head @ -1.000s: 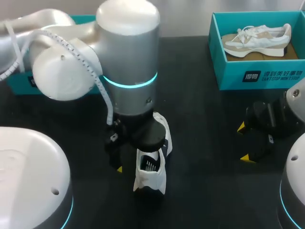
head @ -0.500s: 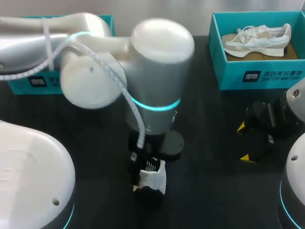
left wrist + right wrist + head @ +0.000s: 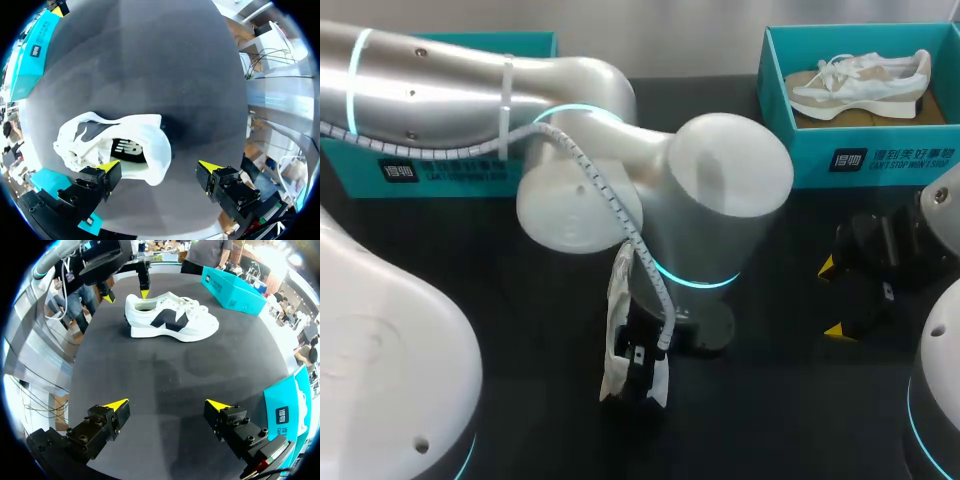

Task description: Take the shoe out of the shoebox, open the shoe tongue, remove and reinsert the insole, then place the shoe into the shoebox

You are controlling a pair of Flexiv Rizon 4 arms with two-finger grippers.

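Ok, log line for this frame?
white-and-black sneaker: on black table | left gripper: open, at its heel | right gripper: open, empty

A white shoe (image 3: 170,317) with a black side mark stands on its sole. Well apart, the open teal shoebox (image 3: 865,158) holds another shoe (image 3: 860,85).

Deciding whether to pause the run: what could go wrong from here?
1. The left arm has open jaws at the shoe's heel, one tip over the opening; closing might pinch the collar, not the insole.
2. The right arm's jaws are well away, so the unheld shoe may slide or tip.
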